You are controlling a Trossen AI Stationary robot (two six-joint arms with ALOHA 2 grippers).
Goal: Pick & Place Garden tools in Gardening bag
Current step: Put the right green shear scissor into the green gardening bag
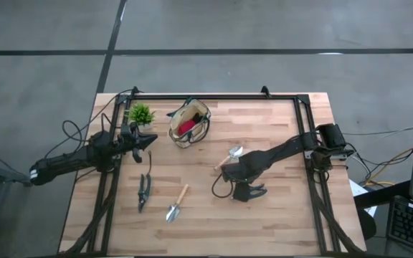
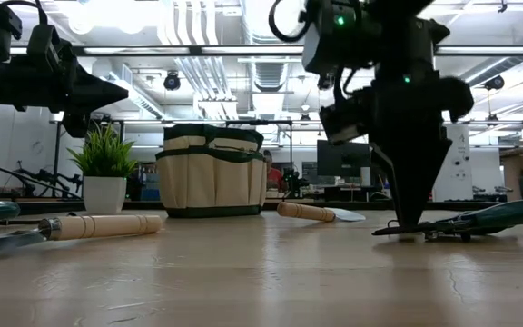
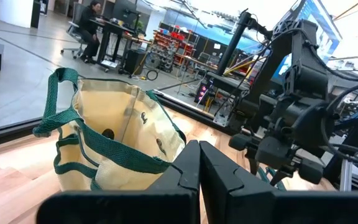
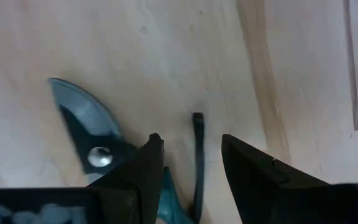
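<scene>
Teal-handled shears (image 4: pixel 98 149) lie flat on the tabletop (image 1: pixel 278 136) directly under the right gripper (image 1: pixel 248 191), which points straight down. Its fingers (image 4: pixel 143 174) stand apart with nothing between them yet; the blade and pivot bolt sit just to one side of the gap, and a thin dark bar of the tool lies inside it. In the low view the fingertips are at or just above the wood, with the shears (image 2: pixel 479 221) running out beside them.

Judged step: closing on the shears. To do it well, the gap should be centred over the tool's body near the pivot, not on the thin bar alone, before closing; a grasp off to one side would likely let the tool swing on lifting.

Bag (image 1: pixel 188 122) stands upright, well away from this gripper, mouth open, a red item inside. One trowel (image 1: pixel 229 155) lies near the right gripper, between it and the bag. Another trowel (image 1: pixel 177 203) and dark shears (image 1: pixel 143 190) lie farther off.

Left gripper (image 1: pixel 148 140) waits beside the bag, fingers together, empty. Potted plant (image 1: pixel 141 114) stands close to it.
</scene>
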